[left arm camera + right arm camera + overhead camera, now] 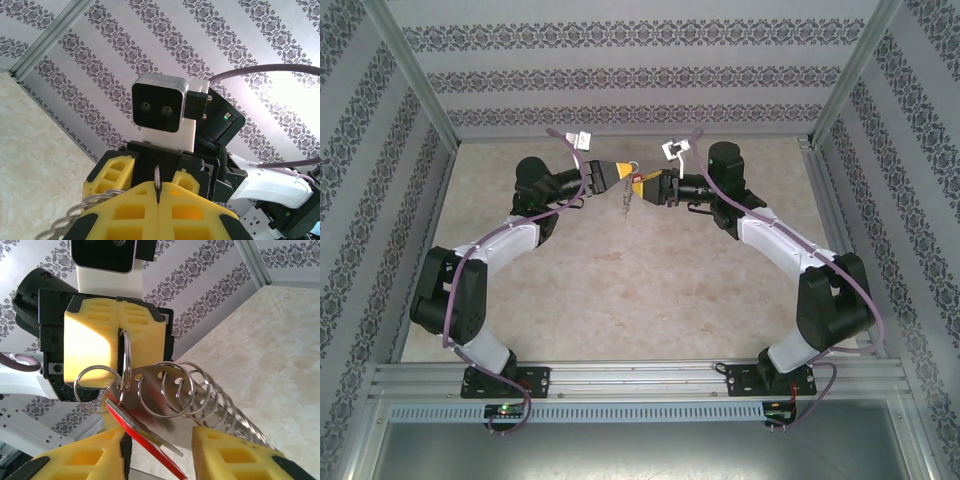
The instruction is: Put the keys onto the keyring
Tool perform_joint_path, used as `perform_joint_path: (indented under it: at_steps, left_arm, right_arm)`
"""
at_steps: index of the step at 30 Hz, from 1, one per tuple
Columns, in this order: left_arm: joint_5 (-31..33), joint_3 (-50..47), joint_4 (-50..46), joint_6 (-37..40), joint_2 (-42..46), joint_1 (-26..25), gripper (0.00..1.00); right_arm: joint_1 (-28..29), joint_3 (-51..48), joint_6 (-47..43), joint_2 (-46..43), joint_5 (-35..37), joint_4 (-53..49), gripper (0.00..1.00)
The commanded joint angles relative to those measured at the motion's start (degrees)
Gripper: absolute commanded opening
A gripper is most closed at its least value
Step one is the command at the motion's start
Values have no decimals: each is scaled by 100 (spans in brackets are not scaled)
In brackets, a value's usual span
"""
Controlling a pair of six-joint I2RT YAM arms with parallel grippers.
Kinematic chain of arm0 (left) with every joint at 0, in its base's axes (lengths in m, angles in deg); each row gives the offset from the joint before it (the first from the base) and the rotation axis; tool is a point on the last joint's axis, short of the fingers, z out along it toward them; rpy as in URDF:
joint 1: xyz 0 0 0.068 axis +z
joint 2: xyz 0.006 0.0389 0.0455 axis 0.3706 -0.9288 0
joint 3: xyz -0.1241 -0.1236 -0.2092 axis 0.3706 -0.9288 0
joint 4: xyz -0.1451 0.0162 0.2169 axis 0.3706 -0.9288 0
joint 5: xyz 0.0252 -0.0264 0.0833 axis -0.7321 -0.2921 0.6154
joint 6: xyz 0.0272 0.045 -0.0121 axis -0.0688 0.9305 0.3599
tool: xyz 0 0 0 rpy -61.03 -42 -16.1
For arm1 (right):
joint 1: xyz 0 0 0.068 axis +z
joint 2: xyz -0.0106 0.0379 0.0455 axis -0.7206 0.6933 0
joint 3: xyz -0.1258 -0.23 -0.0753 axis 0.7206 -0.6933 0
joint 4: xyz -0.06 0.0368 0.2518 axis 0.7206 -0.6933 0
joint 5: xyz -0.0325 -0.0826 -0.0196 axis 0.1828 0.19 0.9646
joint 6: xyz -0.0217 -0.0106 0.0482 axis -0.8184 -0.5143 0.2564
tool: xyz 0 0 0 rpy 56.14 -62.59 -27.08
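Both grippers meet in mid-air above the far middle of the table. My left gripper (620, 178) (158, 192) is shut on the thin edge of a steel ring (125, 360) of the keyring. The keyring (200, 395) (628, 205) is a flat grey metal plate with a row of holes and several wire rings (75, 215) threaded along it. A silver key (150, 432) with a red tag (145, 445) hangs from the rings at the pinched end. My right gripper (157, 440) (645, 187) stands open around the key and tag. The tag lies against its left finger (80, 460).
The beige table (640, 290) lies below the arms. Patterned walls and aluminium frame posts (415, 80) enclose it at the back and sides. A metal rail (640, 378) carrying both arm bases runs along the near edge.
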Motion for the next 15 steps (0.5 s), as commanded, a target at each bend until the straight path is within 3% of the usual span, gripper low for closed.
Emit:
perform_joint_path:
  at_steps: [1,8,15]
  left_arm:
    - [-37,13,398,26,26,-47,0]
    - [190,-18,325,171,83,-49,0]
    - [444,-33,132,456,208,-48,0]
  right_arm:
    - [9,-18,-108,-152,-168,165,29]
    - [30,-203,-144,-326,-211,32,0]
    - [184,-348,-198,-361,-124,-48,0]
